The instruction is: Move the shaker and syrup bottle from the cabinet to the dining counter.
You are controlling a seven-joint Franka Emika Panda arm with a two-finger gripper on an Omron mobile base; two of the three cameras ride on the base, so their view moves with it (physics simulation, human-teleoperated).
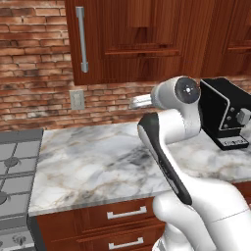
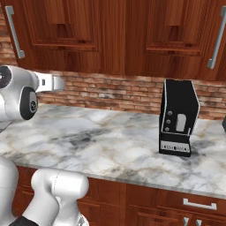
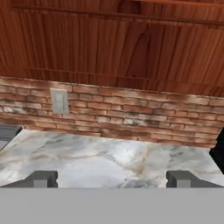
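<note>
The reddish-brown wall cabinet hangs over the marble countertop with its doors closed; its long silver bar handle is at the left. The same cabinet spans the top of the right base view and appears again as cabinet at the top of the hand view. My gripper is open, with nothing between its two dark fingertips. It faces the brick wall below the cabinet, above the countertop. The shaker and the syrup bottle are hidden. The dining counter is out of view.
A black coffee machine stands on the marble kitchen countertop to the right. A stove adjoins the counter on the left. A wall outlet sits in the brick backsplash. Wood drawers run below.
</note>
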